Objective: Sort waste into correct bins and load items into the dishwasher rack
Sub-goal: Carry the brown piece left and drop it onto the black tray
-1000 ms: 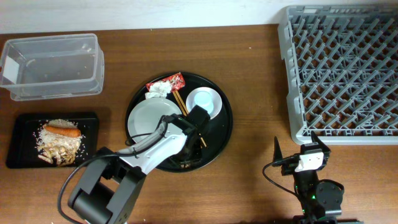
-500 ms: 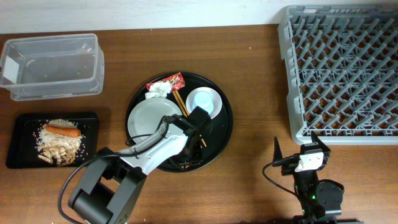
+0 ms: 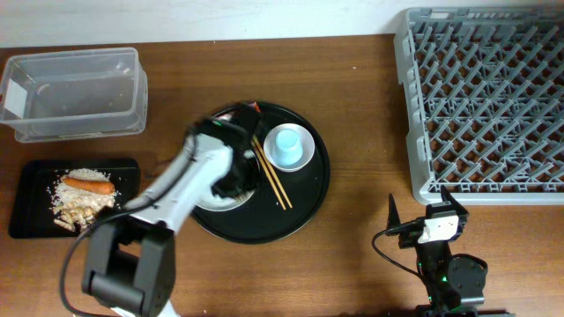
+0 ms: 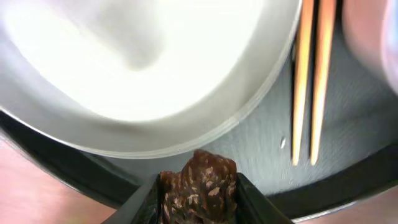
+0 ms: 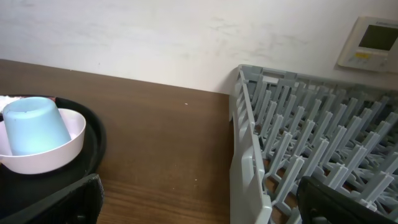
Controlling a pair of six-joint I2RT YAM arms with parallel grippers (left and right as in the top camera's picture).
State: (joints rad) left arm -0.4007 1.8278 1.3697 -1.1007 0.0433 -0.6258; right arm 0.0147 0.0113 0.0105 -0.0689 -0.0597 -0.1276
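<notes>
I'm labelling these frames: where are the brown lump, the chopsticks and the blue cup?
brown lump (image 4: 200, 186), left wrist view, its middle.
chopsticks (image 4: 303, 81), left wrist view, mid-shaft of one stick.
blue cup (image 5: 34, 127), right wrist view, its side wall.

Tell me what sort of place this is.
Most likely a robot test bench set up as a dish-clearing station, not a real kitchen: a wooden table holds a grey dishwasher rack, a round black tray with a cup and chopsticks, and a flat black tray of food scraps.
</notes>
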